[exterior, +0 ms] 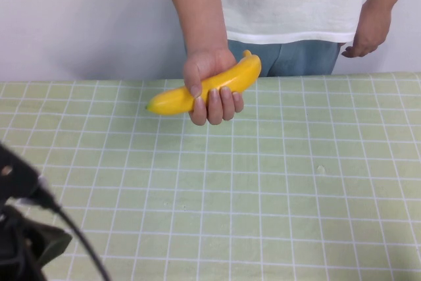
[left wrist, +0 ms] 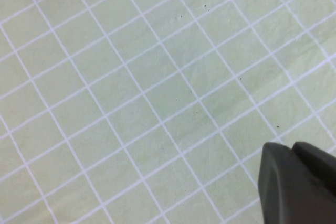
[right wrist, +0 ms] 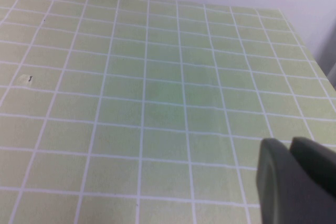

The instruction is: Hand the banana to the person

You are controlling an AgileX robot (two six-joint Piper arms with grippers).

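The banana (exterior: 210, 86) is bright yellow and lies in the person's hand (exterior: 209, 83), held above the far side of the table. The person (exterior: 289, 4) stands behind the table in a white t-shirt and blue jeans, the other hand (exterior: 368, 31) hanging at the side. My left gripper (left wrist: 292, 148) is shut and empty over bare tablecloth, well short of the banana. My left arm (exterior: 20, 182) shows at the near left corner. My right gripper (right wrist: 290, 143) is shut and empty near the table's right side. It is out of the high view.
A light green tablecloth with a white grid (exterior: 276, 182) covers the table. A small mark (exterior: 320, 170) sits on it right of the middle. The table's right edge (right wrist: 315, 61) and a white wall show in the right wrist view.
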